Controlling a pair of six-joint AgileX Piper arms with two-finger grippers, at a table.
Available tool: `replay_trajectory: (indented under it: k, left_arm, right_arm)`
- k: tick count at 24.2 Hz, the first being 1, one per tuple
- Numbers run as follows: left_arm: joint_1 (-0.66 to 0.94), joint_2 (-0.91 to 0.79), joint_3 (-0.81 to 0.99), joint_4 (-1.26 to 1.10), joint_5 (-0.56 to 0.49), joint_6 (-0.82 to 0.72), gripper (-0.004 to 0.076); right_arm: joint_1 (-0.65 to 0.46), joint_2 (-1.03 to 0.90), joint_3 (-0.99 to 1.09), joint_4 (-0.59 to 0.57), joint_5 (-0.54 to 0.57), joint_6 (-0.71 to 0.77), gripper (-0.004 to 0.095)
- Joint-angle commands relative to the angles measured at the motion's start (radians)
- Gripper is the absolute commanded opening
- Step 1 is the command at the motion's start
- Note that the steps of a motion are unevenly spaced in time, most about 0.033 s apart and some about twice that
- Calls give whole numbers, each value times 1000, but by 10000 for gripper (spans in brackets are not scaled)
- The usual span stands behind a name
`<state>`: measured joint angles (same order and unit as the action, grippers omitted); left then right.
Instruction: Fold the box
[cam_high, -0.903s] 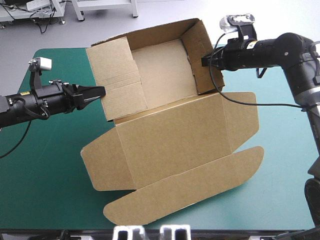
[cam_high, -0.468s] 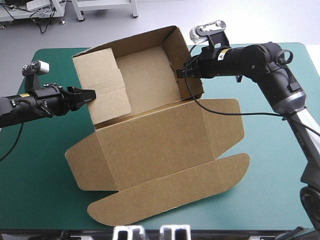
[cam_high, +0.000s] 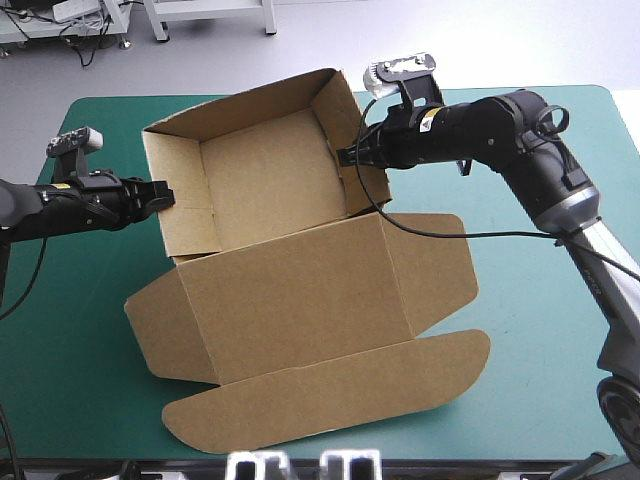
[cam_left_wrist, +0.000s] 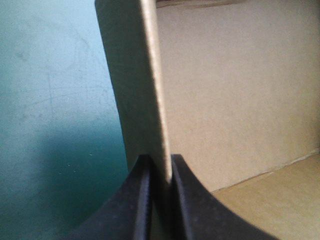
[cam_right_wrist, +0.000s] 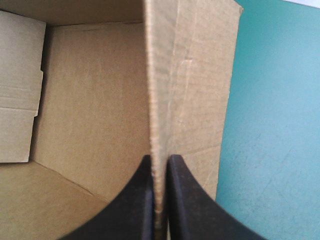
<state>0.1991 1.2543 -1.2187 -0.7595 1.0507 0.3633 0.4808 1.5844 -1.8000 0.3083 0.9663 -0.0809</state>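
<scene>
The brown box (cam_high: 270, 180) is held up as an open tray above the teal-green cover, its lid (cam_high: 300, 300) lying flat toward the table's near edge. My left gripper (cam_high: 163, 195) is shut on the tray's left wall; the left wrist view shows that wall's edge (cam_left_wrist: 152, 100) pinched between the black fingers (cam_left_wrist: 137, 200). On the other side, my right gripper (cam_high: 345, 157) is shut on the right wall, whose edge (cam_right_wrist: 157, 115) runs up between its fingers (cam_right_wrist: 145, 200). The tray's inside (cam_right_wrist: 90, 110) shows beside the right wall.
The lid's rounded tuck flap (cam_high: 330, 395) reaches close to the table's near edge. Bare teal-green cover (cam_high: 560, 340) lies right of the box and at the near left (cam_high: 70, 350).
Both arms have carried the box leftward across the table. The left wall has swung upright and the tray is now squared, with both grippers still on its side walls.
</scene>
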Motion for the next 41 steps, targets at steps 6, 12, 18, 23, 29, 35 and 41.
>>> replay_trajectory:
  k: [6,12,18,23,29,35,41]
  left_arm:
    - [-24,-38,-30,-112,-28,-8,-10]
    - [-184,-42,-30,-56,-49,12,-10]
    - [-388,-6,-30,248,-116,-142,-10]
    - [-460,72,-30,396,-94,-204,-10]
    - [-464,192,-30,519,-162,-274,-10]
    - [-464,316,-30,534,-203,-273,-10]
    - [-464,332,-30,532,-175,-194,-6]
  right_arm:
    - [11,-42,43,-19,47,122,-9]
    - [11,-41,124,-91,103,205,-11]
    - [11,-7,153,-164,211,277,-11]
    - [11,52,154,-172,209,294,-11]
    - [11,209,154,-162,97,337,-15]
    - [11,306,154,-168,31,306,-15]
    - [11,306,154,-178,45,212,25]
